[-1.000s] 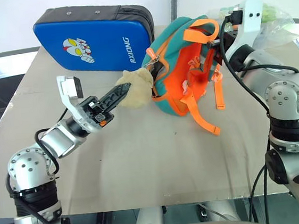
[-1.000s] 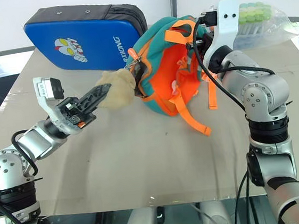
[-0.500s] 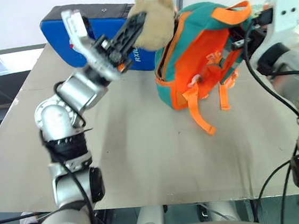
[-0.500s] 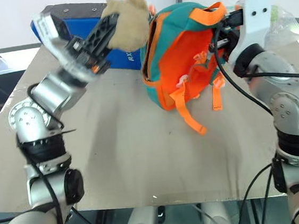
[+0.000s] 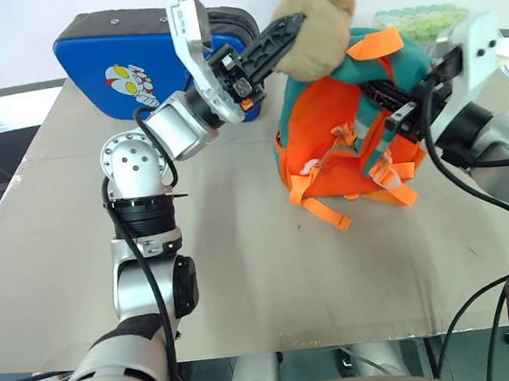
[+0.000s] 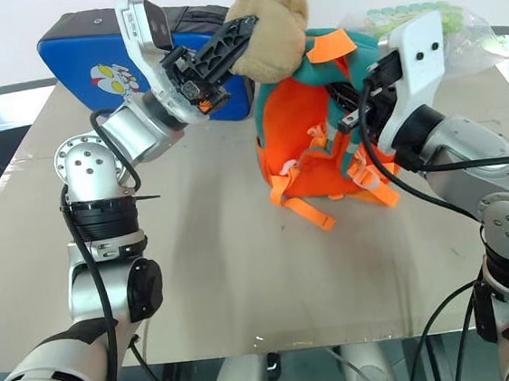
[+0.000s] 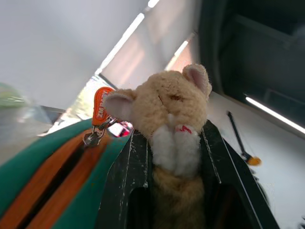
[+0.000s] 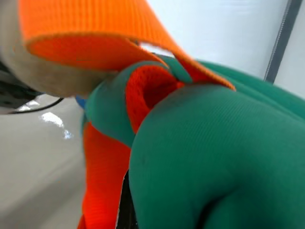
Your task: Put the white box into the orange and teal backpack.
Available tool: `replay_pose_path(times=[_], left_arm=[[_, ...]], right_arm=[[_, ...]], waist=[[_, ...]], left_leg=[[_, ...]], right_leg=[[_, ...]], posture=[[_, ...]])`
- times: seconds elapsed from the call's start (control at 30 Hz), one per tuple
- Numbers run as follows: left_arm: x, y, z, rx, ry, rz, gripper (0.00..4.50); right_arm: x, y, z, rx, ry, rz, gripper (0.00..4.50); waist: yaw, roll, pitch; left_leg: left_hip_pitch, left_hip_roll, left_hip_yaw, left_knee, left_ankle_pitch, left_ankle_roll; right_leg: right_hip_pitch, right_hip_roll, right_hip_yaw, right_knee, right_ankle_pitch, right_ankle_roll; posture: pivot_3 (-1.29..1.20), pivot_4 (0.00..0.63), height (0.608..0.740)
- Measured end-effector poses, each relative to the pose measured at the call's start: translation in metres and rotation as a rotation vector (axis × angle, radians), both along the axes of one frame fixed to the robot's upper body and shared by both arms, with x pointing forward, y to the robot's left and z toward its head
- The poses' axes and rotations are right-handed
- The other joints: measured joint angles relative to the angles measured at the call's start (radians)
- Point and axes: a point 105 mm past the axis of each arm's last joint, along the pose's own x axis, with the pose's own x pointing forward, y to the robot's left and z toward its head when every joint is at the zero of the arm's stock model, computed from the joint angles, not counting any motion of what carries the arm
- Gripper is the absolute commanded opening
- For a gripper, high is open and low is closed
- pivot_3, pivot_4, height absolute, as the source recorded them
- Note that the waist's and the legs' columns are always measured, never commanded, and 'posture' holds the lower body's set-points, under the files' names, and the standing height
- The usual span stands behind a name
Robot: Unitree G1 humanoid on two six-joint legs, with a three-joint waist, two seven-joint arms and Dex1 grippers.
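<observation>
The orange and teal backpack [image 5: 331, 141] stands upright in the middle of the table, orange panel and straps facing me. My left gripper [image 5: 297, 29] is shut on the tan plush bear head [image 7: 167, 105] at the backpack's top and holds it high. My right gripper [image 5: 382, 104] comes in from the right and is shut on the teal fabric [image 8: 214, 157] near the orange top handle [image 5: 374, 44]. The white box is out of view.
A big blue padded cartoon case [image 5: 142, 70] stands at the back left of the grey table [image 5: 245, 273]. A clear bag of green-capped tubes [image 5: 419, 20] lies behind the backpack at the back right.
My left gripper rose and swung right with the bear head, pulling the backpack from lying tilted to upright. My right gripper drew back toward me with the backpack's top.
</observation>
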Motion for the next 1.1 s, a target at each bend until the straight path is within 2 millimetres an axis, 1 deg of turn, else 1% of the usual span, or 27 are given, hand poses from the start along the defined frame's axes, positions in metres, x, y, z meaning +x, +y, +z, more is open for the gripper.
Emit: replay_pose_path(times=[0.1, 0.2, 0.27, 0.3, 0.37, 0.43, 0.47, 0.53, 0.63, 0.7, 0.83, 0.87, 0.93, 1.07, 1.1], left_arm=[[-0.010, 0.000, 0.005, -0.033, -0.019, -0.063, 0.51], [-0.014, 0.005, 0.009, -0.035, -0.039, -0.059, 0.51], [-0.016, 0.010, 0.005, -0.010, -0.050, -0.042, 0.51], [-0.016, 0.012, 0.001, -0.001, -0.044, -0.035, 0.51], [-0.016, 0.020, -0.011, 0.028, -0.024, -0.005, 0.51], [-0.016, 0.027, -0.020, 0.053, -0.005, 0.028, 0.51], [-0.015, 0.032, -0.027, 0.072, 0.014, 0.048, 0.51], [-0.016, 0.047, -0.050, 0.129, 0.083, 0.112, 0.51], [-0.021, 0.052, -0.066, 0.167, 0.127, 0.127, 0.51], [-0.022, 0.057, -0.078, 0.195, 0.161, 0.152, 0.51], [-0.021, 0.066, -0.110, 0.263, 0.241, 0.223, 0.51], [-0.019, 0.070, -0.119, 0.281, 0.257, 0.262, 0.51], [-0.015, 0.073, -0.130, 0.306, 0.268, 0.306, 0.51], [-0.010, 0.075, -0.143, 0.350, 0.265, 0.363, 0.51], [-0.004, 0.076, -0.149, 0.379, 0.268, 0.401, 0.51]], right_arm=[[0.000, 0.008, -0.006, -0.032, 0.008, 0.025, 0.00], [0.005, 0.013, -0.011, 0.001, 0.030, 0.016, 0.00], [0.014, 0.009, -0.013, 0.069, 0.062, -0.048, 0.00], [0.020, 0.004, -0.015, 0.106, 0.080, -0.097, 0.00], [0.030, -0.009, -0.014, 0.159, 0.094, -0.188, 0.00], [0.035, -0.018, -0.013, 0.196, 0.097, -0.248, 0.00], [0.038, -0.025, -0.011, 0.222, 0.096, -0.293, 0.00], [0.047, -0.050, -0.006, 0.295, 0.088, -0.420, 0.00], [0.051, -0.056, -0.005, 0.327, 0.090, -0.468, 0.00], [0.054, -0.064, -0.005, 0.361, 0.099, -0.509, 0.00], [0.060, -0.068, -0.009, 0.377, 0.129, -0.540, 0.00], [0.061, -0.069, -0.010, 0.379, 0.133, -0.546, 0.00], [0.062, -0.069, -0.009, 0.382, 0.133, -0.554, 0.00], [0.065, -0.071, -0.008, 0.388, 0.138, -0.573, 0.00], [0.066, -0.073, -0.008, 0.387, 0.140, -0.582, 0.00]], waist=[[-0.001, 0.000, 0.000], [-0.001, 0.000, 0.000], [0.000, 0.000, 0.000], [0.001, 0.000, 0.000], [0.005, 0.000, 0.000], [0.004, 0.000, 0.000], [0.004, 0.000, 0.000], [0.004, 0.000, 0.000], [0.005, 0.000, 0.000], [0.006, 0.000, 0.000], [0.001, 0.000, 0.000], [0.000, 0.000, 0.000], [0.000, 0.000, 0.000], [0.003, 0.000, -0.001], [0.004, 0.000, -0.001]], left_leg=[[0.000, 0.000, 0.000, 0.000, 0.000, 0.000], [0.001, 0.000, 0.000, 0.000, 0.000, 0.000], [0.001, 0.000, 0.000, 0.000, 0.000, 0.000], [0.001, 0.000, 0.000, 0.001, 0.000, 0.000], [0.001, 0.000, 0.000, 0.002, 0.000, 0.000], [0.001, 0.000, 0.000, 0.002, 0.000, 0.000], [0.001, 0.000, 0.000, 0.003, 0.000, 0.000], [0.002, 0.000, 0.000, 0.003, 0.000, 0.000], [0.002, 0.000, 0.000, 0.003, 0.000, 0.000], [0.003, 0.000, 0.000, 0.004, 0.000, 0.000], [0.003, 0.000, 0.001, 0.003, 0.000, 0.000], [0.004, 0.000, 0.001, 0.003, 0.000, 0.000], [0.004, 0.000, 0.001, 0.002, 0.000, 0.000], [0.004, 0.000, 0.002, 0.003, 0.000, 0.000], [0.004, 0.000, 0.001, 0.003, 0.000, 0.000]], right_leg=[[0.000, 0.000, 0.000, 0.001, 0.000, 0.000], [0.000, 0.000, 0.000, 0.001, 0.000, 0.000], [0.000, 0.000, 0.000, 0.001, 0.000, 0.000], [0.000, 0.000, 0.001, 0.002, 0.000, 0.000], [0.001, 0.000, 0.000, 0.002, 0.000, 0.000], [0.001, 0.000, 0.001, 0.002, 0.000, 0.000], [0.001, 0.000, 0.001, 0.003, 0.000, 0.000], [0.001, -0.001, 0.001, 0.005, 0.000, 0.000], [0.001, 0.000, 0.001, 0.007, 0.000, 0.000], [0.001, 0.000, 0.001, 0.007, 0.000, 0.000], [0.000, 0.000, 0.002, 0.008, 0.000, 0.000], [0.000, 0.000, 0.002, 0.008, 0.000, 0.000], [0.000, 0.000, 0.002, 0.008, 0.000, 0.000], [0.000, 0.000, 0.002, 0.008, 0.000, 0.000], [0.001, 0.000, 0.002, 0.008, 0.000, 0.000]], posture=[[0.00, 0.150, 0.740], [0.00, 0.150, 0.740], [0.00, 0.150, 0.740], [0.00, 0.150, 0.740], [0.00, 0.150, 0.740], [0.00, 0.150, 0.740], [0.00, 0.150, 0.740], [0.00, 0.150, 0.740], [0.00, 0.150, 0.740], [0.00, 0.150, 0.740], [0.00, 0.150, 0.740], [0.00, 0.150, 0.740], [0.00, 0.150, 0.740], [0.00, 0.150, 0.740], [0.00, 0.150, 0.740]])
